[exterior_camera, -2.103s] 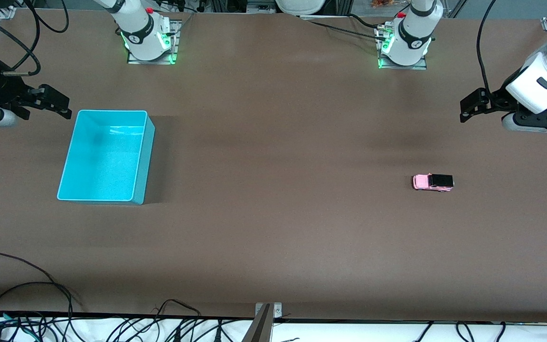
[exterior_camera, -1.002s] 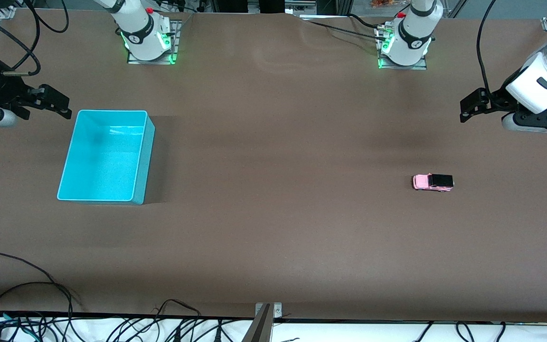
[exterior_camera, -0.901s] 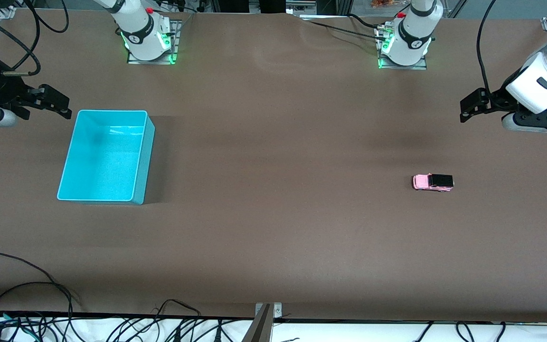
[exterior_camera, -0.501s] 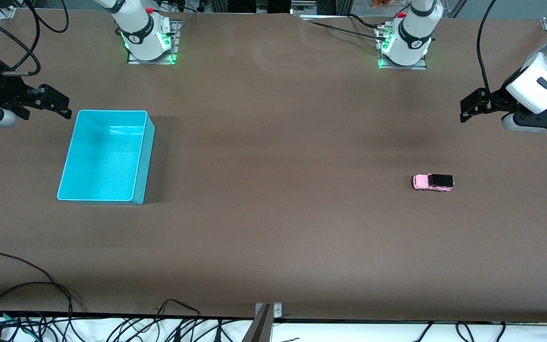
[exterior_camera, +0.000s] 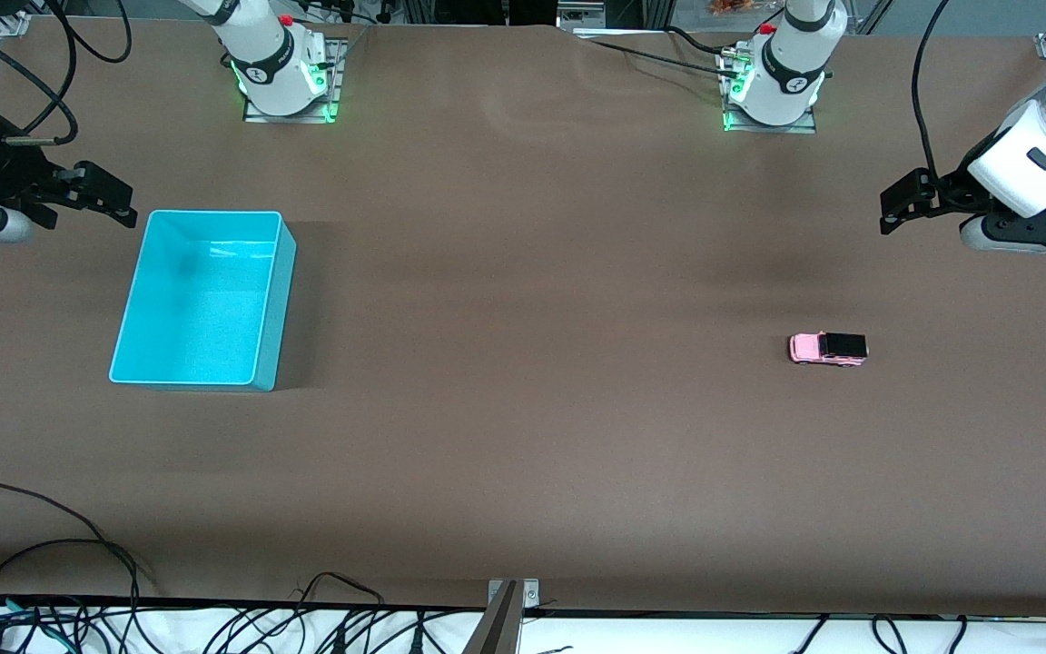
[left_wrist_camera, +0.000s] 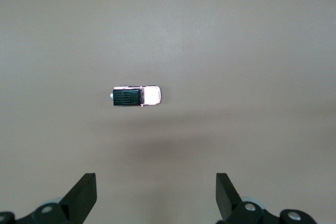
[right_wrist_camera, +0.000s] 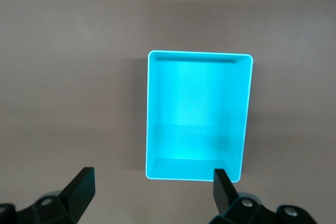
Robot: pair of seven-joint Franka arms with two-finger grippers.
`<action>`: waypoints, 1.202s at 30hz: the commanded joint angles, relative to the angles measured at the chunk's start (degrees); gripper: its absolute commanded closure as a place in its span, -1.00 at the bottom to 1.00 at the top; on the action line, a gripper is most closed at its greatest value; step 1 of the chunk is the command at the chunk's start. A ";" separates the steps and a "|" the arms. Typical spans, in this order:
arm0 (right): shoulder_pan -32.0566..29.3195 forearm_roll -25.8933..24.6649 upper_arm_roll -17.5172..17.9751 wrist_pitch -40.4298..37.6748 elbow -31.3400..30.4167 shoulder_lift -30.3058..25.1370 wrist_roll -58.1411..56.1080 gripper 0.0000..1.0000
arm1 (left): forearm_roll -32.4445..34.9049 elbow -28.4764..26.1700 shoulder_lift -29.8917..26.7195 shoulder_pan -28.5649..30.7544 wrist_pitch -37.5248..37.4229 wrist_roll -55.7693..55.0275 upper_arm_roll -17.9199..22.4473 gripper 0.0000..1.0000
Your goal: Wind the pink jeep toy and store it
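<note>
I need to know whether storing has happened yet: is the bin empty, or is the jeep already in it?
Empty. The bin shows only its bare turquoise floor; the jeep sits on the table toward the left arm's end.

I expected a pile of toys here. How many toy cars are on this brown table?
1: the tiny pink jeep toy with a black roof, on the brown table toward the left arm's end. None shows in the turquoise plastic bin.

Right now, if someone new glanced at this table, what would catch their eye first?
The turquoise bin, open and holding nothing, toward the right arm's end of the table, with the open right gripper beside it. Then the pink jeep toy, alone on the table toward the left arm's end, near the open left gripper.
</note>
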 commanded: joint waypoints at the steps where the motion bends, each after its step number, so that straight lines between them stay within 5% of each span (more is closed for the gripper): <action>1: 0.06 -0.48 0.03 -1.08 1.20 0.17 0.11 -1.00 | -1.46 0.95 0.34 -0.01 -0.99 1.41 0.43 -1.00; 36: 0.06 -0.48 -0.06 -1.08 1.20 0.26 0.20 -1.00 | -1.46 1.04 1.30 0.25 -1.43 2.55 0.60 -1.00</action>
